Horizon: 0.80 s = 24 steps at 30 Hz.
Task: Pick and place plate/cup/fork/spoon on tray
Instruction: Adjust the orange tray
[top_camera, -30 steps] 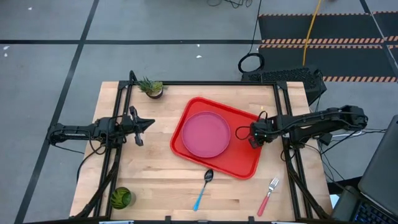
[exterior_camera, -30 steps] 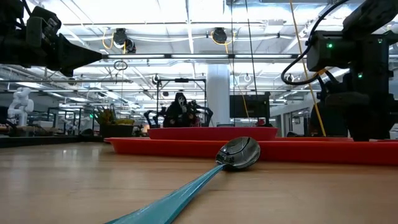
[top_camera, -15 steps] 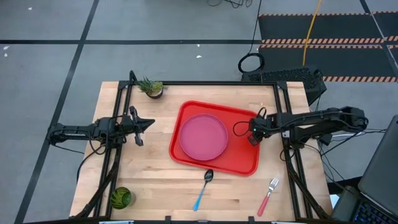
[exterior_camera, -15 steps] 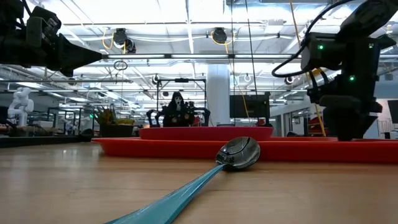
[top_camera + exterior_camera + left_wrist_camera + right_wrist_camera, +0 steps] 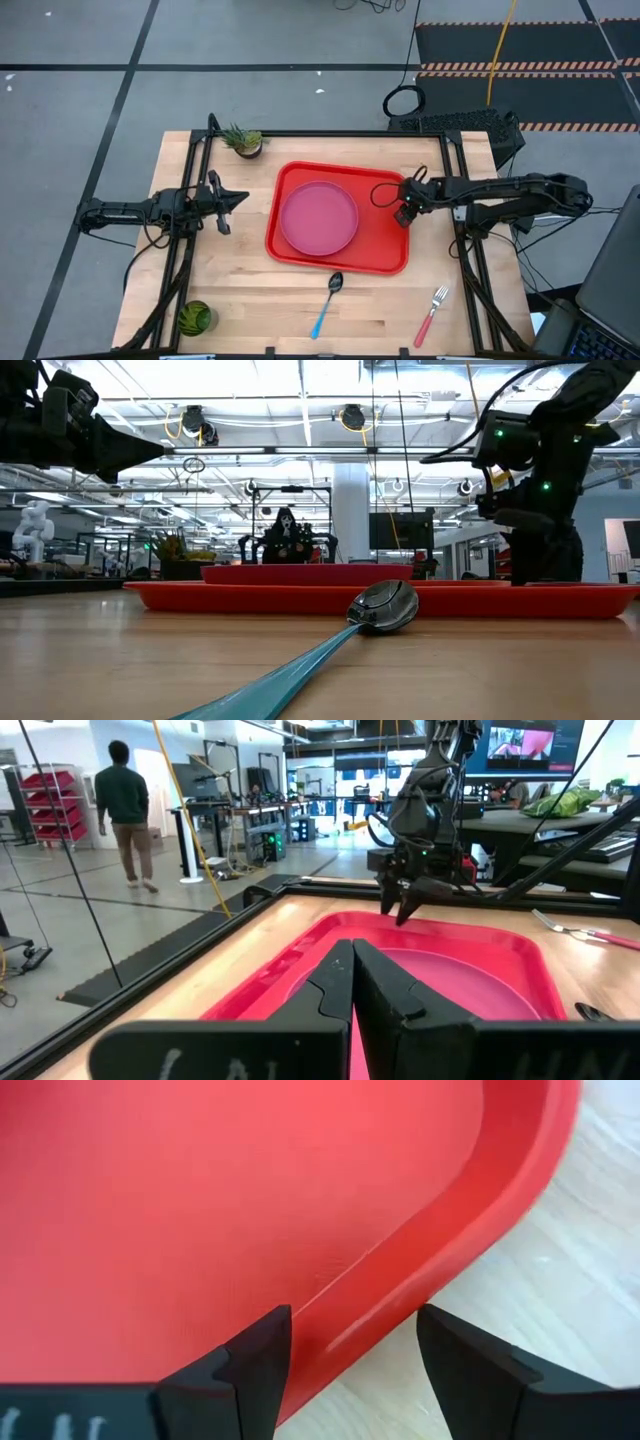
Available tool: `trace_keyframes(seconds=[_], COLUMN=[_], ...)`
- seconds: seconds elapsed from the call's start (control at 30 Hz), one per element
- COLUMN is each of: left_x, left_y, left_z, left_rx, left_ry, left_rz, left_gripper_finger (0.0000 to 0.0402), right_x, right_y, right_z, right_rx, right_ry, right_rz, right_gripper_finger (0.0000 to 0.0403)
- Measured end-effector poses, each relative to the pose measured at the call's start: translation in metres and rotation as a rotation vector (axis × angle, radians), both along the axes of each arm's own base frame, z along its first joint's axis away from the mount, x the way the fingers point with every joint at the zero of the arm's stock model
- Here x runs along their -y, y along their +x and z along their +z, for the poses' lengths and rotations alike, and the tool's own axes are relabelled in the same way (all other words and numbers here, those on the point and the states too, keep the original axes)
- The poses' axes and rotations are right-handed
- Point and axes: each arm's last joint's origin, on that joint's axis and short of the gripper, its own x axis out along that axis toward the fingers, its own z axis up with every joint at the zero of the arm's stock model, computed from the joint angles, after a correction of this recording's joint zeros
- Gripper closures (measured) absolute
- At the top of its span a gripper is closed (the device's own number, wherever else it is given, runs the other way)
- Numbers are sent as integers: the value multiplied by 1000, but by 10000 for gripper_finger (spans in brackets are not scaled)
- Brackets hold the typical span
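Observation:
The red tray (image 5: 385, 240) lies flat on the table's middle, with the pink plate (image 5: 318, 218) resting in its left half. My right gripper (image 5: 405, 212) stands over the tray's right side, open around its rim. My left gripper (image 5: 240, 197) hovers left of the tray, shut and empty. The blue-handled spoon (image 5: 327, 300) lies on the table just in front of the tray. The red-handled fork (image 5: 432, 313) lies near the front right. The green cup (image 5: 195, 318) stands at the front left corner. My right gripper straddles the raised rim (image 5: 385, 1295) on the tray's right side. One finger (image 5: 255, 1355) stands inside the tray and the other (image 5: 465, 1355) outside it. The fingers point down from above. The tray stays flat on the table.
A small potted plant (image 5: 243, 141) stands at the far left of the table. Bare wood lies between the tray and my left gripper, and along the front edge between spoon and fork. A person walks in the room beyond, seen in the left wrist view (image 5: 127, 805).
My right gripper has moved toward the table's left and a little toward the far edge, dragging the tray by its rim. The tray has slid left and turned from slanted to square with the table. The plate has ridden along in it.

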Motion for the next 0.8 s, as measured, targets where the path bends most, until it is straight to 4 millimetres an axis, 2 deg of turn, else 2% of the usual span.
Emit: trace_keyframes(seconds=[0.6, 0.8], left_x=[0, 0], left_y=[0, 0], left_z=[0, 0], left_rx=[0, -1], left_ry=[0, 0], left_rz=[0, 0], left_gripper_finger=[396, 396], right_x=[5, 6], right_y=[18, 21], right_z=[-10, -10], right_rx=[-4, -5], right_ry=[-32, -19], right_rz=[107, 65], right_gripper_finger=[195, 195])
